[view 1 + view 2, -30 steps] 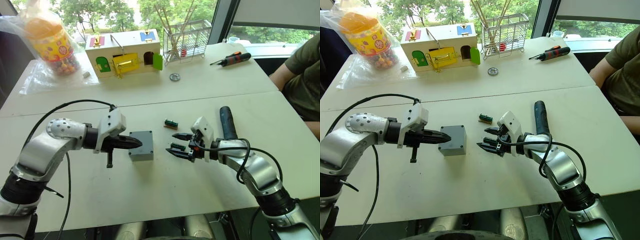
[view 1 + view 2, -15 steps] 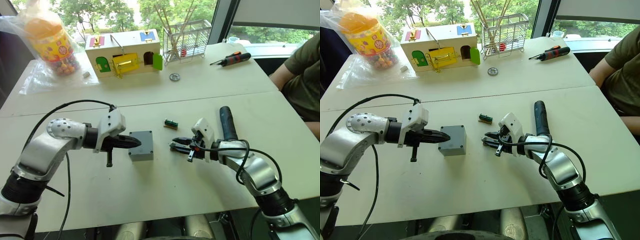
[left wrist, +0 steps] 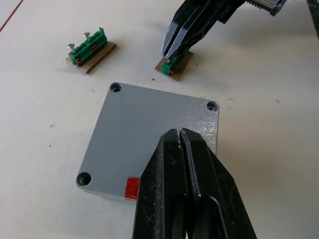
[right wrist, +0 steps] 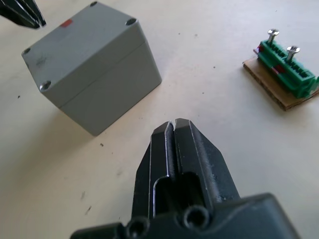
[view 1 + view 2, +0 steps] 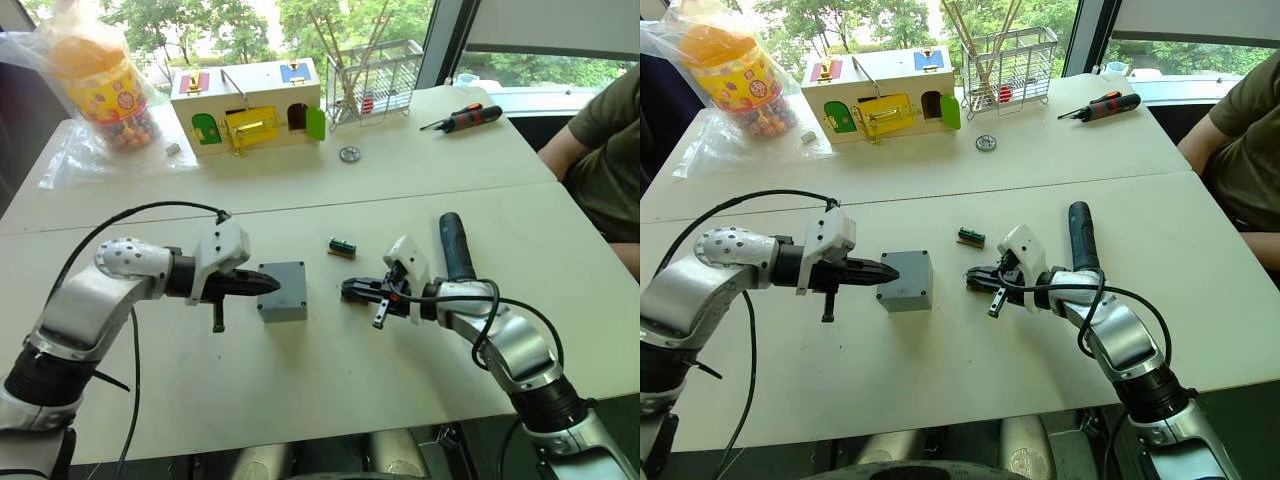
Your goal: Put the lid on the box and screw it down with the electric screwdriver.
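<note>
Between the two grippers stands the box [image 5: 282,291], its lid [image 3: 149,142] already seated flush; four corner holes look empty, so screwing down remains. Left gripper [image 3: 179,133], fingers pressed together, reaches level over the lid's edge. Right gripper [image 3: 168,54], on the box's far side, is shut just over a small green screw holder [image 3: 173,64] at the tabletop. Behind the right forearm lies the electric screwdriver [image 5: 455,246], untouched.

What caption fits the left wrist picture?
Shut left gripper over the lid on the grey box, right gripper beside a green screw block.
</note>
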